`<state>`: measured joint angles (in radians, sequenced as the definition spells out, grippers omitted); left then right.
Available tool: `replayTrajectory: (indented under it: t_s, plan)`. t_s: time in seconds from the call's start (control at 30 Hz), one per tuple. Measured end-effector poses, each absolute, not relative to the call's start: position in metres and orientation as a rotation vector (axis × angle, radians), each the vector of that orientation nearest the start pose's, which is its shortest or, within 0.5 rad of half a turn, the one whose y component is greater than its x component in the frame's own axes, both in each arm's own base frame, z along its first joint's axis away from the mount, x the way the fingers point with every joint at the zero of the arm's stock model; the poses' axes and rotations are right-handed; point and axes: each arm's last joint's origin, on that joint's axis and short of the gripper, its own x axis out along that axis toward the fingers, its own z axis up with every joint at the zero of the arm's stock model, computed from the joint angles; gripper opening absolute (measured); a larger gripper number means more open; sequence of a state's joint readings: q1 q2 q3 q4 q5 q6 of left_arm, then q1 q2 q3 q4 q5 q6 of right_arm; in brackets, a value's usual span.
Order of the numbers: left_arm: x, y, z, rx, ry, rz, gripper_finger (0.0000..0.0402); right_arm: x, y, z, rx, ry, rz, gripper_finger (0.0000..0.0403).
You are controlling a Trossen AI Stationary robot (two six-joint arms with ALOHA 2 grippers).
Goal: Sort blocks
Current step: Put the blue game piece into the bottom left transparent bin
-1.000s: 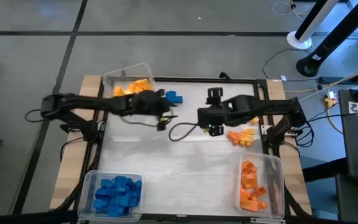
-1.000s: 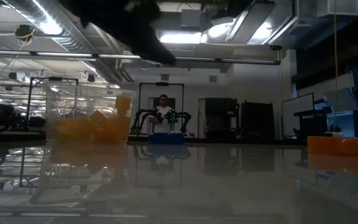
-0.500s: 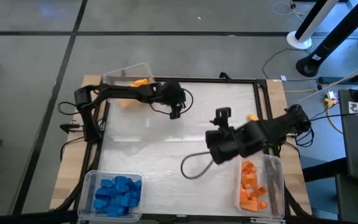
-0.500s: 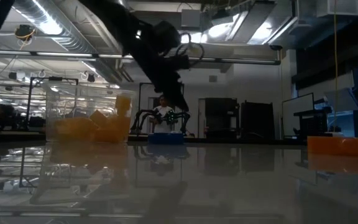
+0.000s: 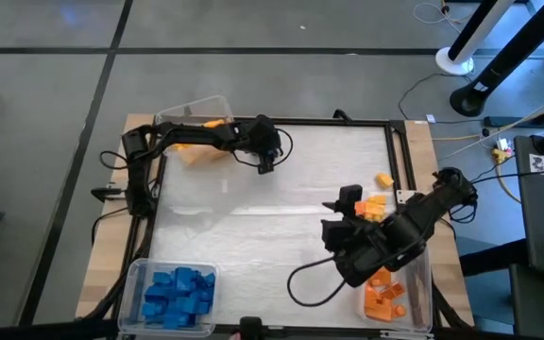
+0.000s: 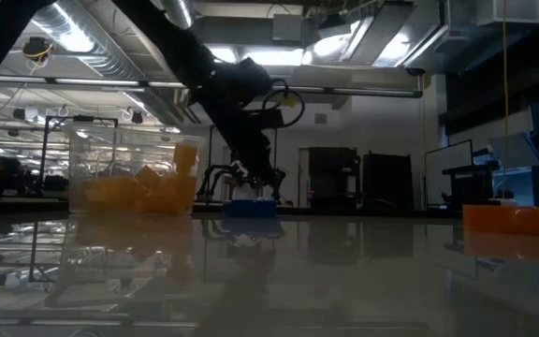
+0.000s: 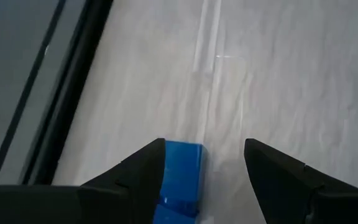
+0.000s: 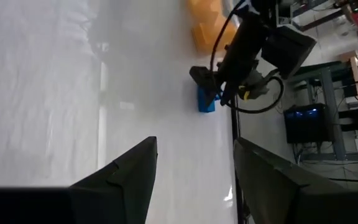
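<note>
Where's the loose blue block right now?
The blue block lies on the table's far side, between the left end effector's open fingers, just right of the bin of yellow blocks in the high view.

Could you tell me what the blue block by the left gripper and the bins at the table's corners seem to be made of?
The blue block, lying between the open left gripper's fingers, looks like moulded plastic: one even saturated colour, crisp straight edges, slight sheen. The bins look like clear thin plastic: the yellow blocks show through one bin's wall, and another's rim reads transparent around the blue blocks.
</note>
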<state>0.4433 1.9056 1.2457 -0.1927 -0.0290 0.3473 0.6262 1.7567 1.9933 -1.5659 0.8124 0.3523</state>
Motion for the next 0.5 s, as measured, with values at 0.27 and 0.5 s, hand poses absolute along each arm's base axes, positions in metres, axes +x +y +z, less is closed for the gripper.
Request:
replayTrajectory:
  t_s: [0.27, 0.5]
  plan:
    - [0.367, 0.181, 0.153, 0.184, 0.930, 0.275, 0.0210, 0.267, 0.171, 0.364, -0.558, 1.003, -0.366, 0.0214]
    - [0.366, 0.192, 0.147, 0.212, 0.935, 0.370, 0.0210, 0.267, 0.170, 0.340, -0.560, 1.055, -0.407, 0.0214]
